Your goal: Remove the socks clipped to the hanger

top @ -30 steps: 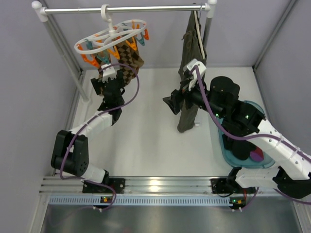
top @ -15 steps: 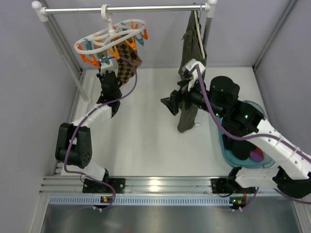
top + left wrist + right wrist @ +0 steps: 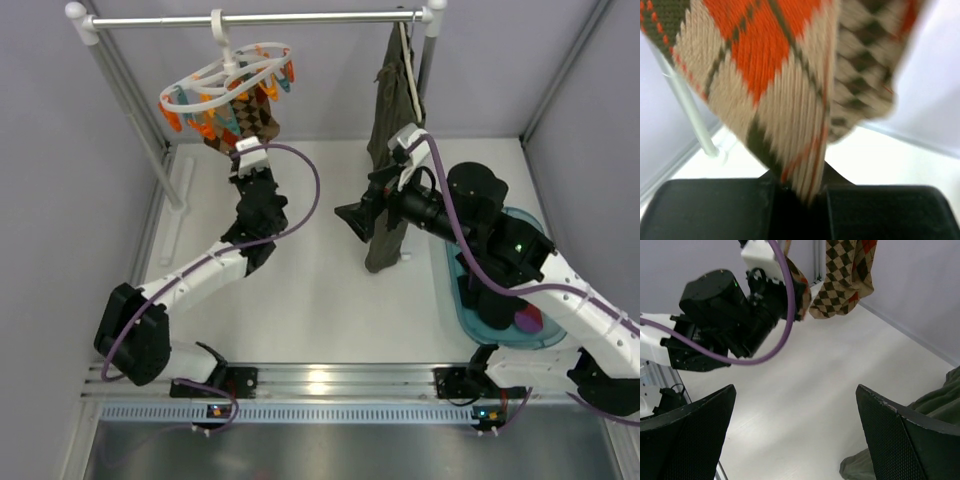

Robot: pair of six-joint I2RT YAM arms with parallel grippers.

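Left tool (image 3: 799, 192): shut tight on the lower end of an orange-and-tan argyle sock (image 3: 765, 85), with the knit pinched between my pads.
Right tool (image 3: 797, 435): jaws spread wide and holding nothing, over the middle of the surface (image 3: 300, 300), just beside the hanging olive garment (image 3: 388, 100).
Sock's place: it dangles from the white peg hanger (image 3: 225, 80) above the far left corner of the surface. A brown-checked argyle sock (image 3: 865, 85) hangs just behind it.
Hanger: hooked on the rail (image 3: 300, 17), with its orange and teal clips crowded underneath.
Step in hand: I judge this is a brief grab that leaves the sock on its clip.
Doing it well: pull only lightly along the sock's length, not sideways, so the clip holds and neither the hanger swings nor its hook lifts off the rail. Keep my pads clamped throughout.
Unsure: the clip is outside my wrist view and lost in the cluster from above, so I cannot tell which one holds this sock.
Risk: the neighbouring sock may drag along.
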